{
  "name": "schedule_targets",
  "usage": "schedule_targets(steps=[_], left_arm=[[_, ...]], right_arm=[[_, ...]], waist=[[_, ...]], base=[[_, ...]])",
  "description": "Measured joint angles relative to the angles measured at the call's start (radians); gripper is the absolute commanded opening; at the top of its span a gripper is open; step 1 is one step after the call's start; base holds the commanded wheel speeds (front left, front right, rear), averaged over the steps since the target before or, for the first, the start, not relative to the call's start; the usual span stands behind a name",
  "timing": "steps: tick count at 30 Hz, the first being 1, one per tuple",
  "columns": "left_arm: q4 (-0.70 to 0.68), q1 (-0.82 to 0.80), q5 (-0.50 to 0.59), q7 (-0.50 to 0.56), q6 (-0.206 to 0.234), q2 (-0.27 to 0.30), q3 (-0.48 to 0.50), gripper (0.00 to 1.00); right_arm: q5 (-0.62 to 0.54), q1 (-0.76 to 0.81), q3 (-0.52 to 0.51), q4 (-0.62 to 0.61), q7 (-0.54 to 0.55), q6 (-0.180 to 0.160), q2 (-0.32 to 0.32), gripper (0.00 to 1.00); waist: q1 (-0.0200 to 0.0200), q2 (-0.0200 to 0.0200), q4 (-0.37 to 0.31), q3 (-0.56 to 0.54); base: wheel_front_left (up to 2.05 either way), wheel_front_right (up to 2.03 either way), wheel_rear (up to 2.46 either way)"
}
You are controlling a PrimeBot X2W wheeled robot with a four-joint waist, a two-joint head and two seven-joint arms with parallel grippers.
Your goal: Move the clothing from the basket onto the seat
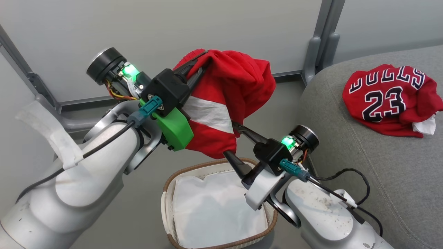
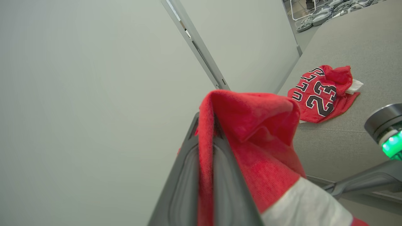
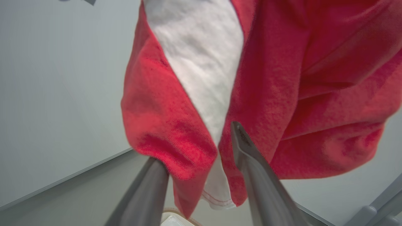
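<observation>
The left pincer (image 1: pixel 200 60) is clamped on a top fold of the red white-banded piece (image 1: pixel 235 83) and holds it in the air above the basket (image 1: pixel 166 186), whose white sheet (image 1: pixel 214 211) lies flat inside with no garment on it. The right pincer (image 3: pixel 194 147) reaches up from below with its fingers apart. The lower hem hangs between them, and as far as the wrist view shows it is not pinched. The jersey (image 1: pixel 391 98) numbered 23 already lies crumpled on the seat (image 1: pixel 380 166), to the robot's right, so this hanging piece looks like the last to go across. The main risk is the single hold: the left fingers grip only a bunched fold, and a quick swing towards the seat could work the soft cloth loose and drop it on the floor between basket and seat. If the right pincer closes, it may catch only one layer or the thin white edge, which would slip out once the arms pull apart. Pulling the two arms in different directions could also tug the cloth out of the weaker hold. The two arms sit close together here, so a sideways carry risks one knocking the other or nudging the basket rim. A release made too early, near the seat's rounded edge, could let the garment slide off.
</observation>
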Motion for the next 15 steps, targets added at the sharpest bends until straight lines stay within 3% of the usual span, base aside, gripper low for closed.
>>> schedule_targets(steps=[2,4,10,12,14,15], left_arm=[[-0.005,0.006,-0.007,0.0,0.006,0.0,0.0,0.0],[-0.009,0.014,-0.016,-0.002,0.012,0.0,0.003,0.0],[0.0,0.084,-0.053,-0.024,0.049,0.009,0.023,0.0],[0.01,0.121,-0.069,-0.042,0.064,0.015,0.03,0.17],[0.017,0.155,-0.084,-0.069,0.077,0.016,0.036,0.57],[0.021,0.175,-0.092,-0.089,0.086,0.016,0.04,0.94]], right_arm=[[0.014,-0.013,0.014,0.013,0.0,0.0,0.0,0.12],[0.027,-0.023,0.018,0.018,0.0,0.0,0.0,0.0],[0.04,-0.029,0.002,0.018,0.0,0.0,0.0,0.0],[0.037,-0.03,-0.018,0.014,0.0,0.0,0.0,0.0],[0.032,-0.03,-0.039,0.005,0.0,0.0,0.0,0.0],[0.026,-0.03,-0.052,0.0,0.0,0.0,0.0,0.0]], waist=[[0.0,0.0,0.003,0.001],[0.0,0.0,0.006,0.002],[0.0,0.0,0.005,0.007],[0.0,0.0,0.001,0.009],[0.0,0.0,-0.002,0.013],[0.0,0.0,-0.005,0.015]], base=[[0.0,0.0,0.0],[0.0,0.0,0.0],[0.0,0.0,0.0],[0.0,0.0,0.0],[0.0,0.0,0.0],[0.0,0.0,0.0]])
